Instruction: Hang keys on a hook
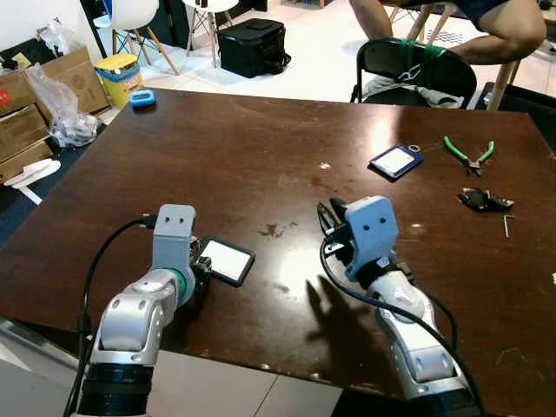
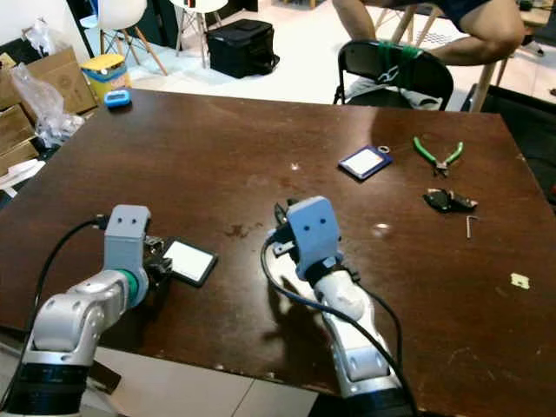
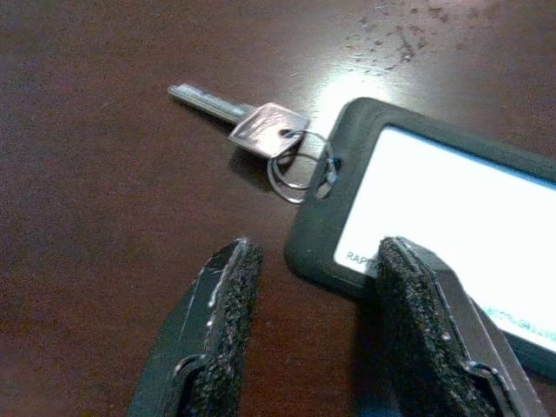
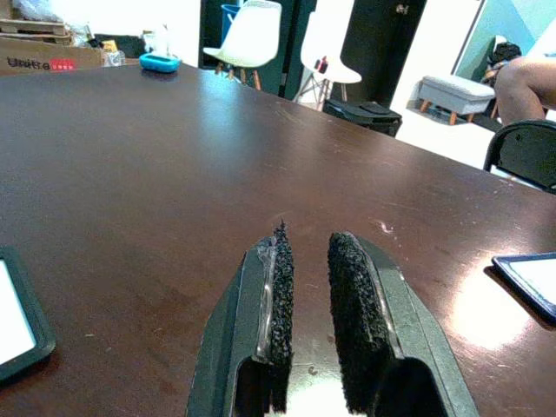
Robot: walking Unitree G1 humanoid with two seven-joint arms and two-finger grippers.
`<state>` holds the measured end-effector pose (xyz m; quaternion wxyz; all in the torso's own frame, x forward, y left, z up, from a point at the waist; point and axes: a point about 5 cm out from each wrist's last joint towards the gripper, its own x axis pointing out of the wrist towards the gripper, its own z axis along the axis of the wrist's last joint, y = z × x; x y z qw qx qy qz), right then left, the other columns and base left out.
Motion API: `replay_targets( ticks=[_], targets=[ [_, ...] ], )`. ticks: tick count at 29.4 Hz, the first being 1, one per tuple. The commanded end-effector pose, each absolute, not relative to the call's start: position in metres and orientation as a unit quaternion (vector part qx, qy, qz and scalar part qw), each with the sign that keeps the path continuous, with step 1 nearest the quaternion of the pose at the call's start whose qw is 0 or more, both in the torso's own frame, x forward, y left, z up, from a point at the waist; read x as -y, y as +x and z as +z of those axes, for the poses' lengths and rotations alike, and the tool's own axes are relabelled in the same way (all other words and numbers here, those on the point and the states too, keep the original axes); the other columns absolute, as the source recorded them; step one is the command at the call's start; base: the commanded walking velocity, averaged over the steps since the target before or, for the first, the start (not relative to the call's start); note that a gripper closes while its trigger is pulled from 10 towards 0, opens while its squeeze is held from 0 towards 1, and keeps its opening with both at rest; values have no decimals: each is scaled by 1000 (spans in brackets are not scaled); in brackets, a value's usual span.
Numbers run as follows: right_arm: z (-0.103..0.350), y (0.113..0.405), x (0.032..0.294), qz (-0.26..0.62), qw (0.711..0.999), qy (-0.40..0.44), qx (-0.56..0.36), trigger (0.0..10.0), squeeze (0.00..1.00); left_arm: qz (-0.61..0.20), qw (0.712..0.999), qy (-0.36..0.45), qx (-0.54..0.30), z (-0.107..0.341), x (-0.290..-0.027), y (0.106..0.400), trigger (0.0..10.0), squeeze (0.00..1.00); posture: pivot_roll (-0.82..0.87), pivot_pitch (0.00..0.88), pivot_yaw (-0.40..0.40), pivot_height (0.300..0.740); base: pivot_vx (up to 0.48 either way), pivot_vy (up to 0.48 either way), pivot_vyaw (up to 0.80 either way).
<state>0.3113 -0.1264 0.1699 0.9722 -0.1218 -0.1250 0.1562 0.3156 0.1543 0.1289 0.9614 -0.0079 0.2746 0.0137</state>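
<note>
The left hand (image 3: pixel 300 334) is hovering low over the dark wooden bench (image 1: pixel 261 148), its two black fingers (image 3: pixel 217 321) spread apart and gripping nothing. Just ahead of them a silver key (image 3: pixel 239 122) is lying flat on the wood, joined by a split ring (image 3: pixel 300 169) to the corner of a black-framed card tag (image 3: pixel 434 217) with a white face. One finger is reaching over the tag's near edge; the other is sitting beside the tag, near the ring. In the head views the tag (image 1: pixel 225 261) is lying just to the right of the left wrist.

The right hand (image 4: pixel 308 304) is resting near the bench's middle, pointing across the wood, its fingers nearly together with a narrow gap and nothing between them.

Farther toward the right side, a second blue-edged card tag (image 1: pixel 396 161), green-handled pliers (image 1: pixel 469 155), a black key fob (image 1: pixel 483 201) and a small hex key (image 1: pixel 507 226) are lying on the bench. A person's legs (image 1: pixel 486 30) are showing behind a black chair (image 1: pixel 415 71).
</note>
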Motion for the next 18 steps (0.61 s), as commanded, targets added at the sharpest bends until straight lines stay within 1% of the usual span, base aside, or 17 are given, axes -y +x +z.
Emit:
replay_targets(
  ticks=[1,2,3,4,5,6,7,8,13,14,15,16,18],
  targets=[
    [167,311,124,161,972,-120,120,10000,0,37,950,-19,-308,117,-162,312,6667,0,-115,88,141,740,0,0,0],
    [167,311,124,161,972,-120,120,10000,0,46,952,-22,-303,119,-165,315,6980,0,-113,90,141,740,0,0,0],
    [166,311,123,162,972,-119,119,10000,0,44,960,10,-278,124,-166,320,9529,0,-112,92,139,740,0,0,0],
    [166,311,123,162,972,-119,119,10000,0,44,960,10,-278,124,-166,320,9529,0,-112,92,139,740,0,0,0],
    [166,311,122,162,972,-119,119,10000,0,35,967,41,-251,129,-165,324,10000,0,-112,92,139,740,0,0,0],
    [166,311,122,162,972,-119,119,10000,0,35,967,41,-251,129,-165,324,10000,0,-112,92,139,740,0,0,0],
    [166,311,122,163,972,-119,119,10000,0,17,971,75,-224,135,-162,329,10000,0,-116,93,138,740,0,0,0],
    [166,311,123,162,972,-119,119,10000,0,-6,974,91,-209,142,-158,332,10000,0,-118,95,140,740,0,0,0],
    [166,311,124,161,972,-120,119,10000,0,-21,974,97,-202,147,-154,334,10000,0,-118,95,140,740,0,0,0],
    [166,311,125,160,973,-120,118,10000,0,-39,975,105,-192,153,-149,336,10000,0,-119,95,140,740,0,0,0],
    [166,311,125,160,973,-120,118,10000,0,-39,975,105,-192,153,-149,336,10000,0,-119,95,140,740,0,0,0],
    [165,311,125,160,973,-120,117,10000,0,-56,974,128,-180,157,-143,338,10000,0,-117,97,140,740,0,0,0],
    [165,311,125,160,973,-120,117,10000,0,-56,974,128,-180,157,-143,338,10000,0,-117,97,140,740,0,0,0]
  ],
)
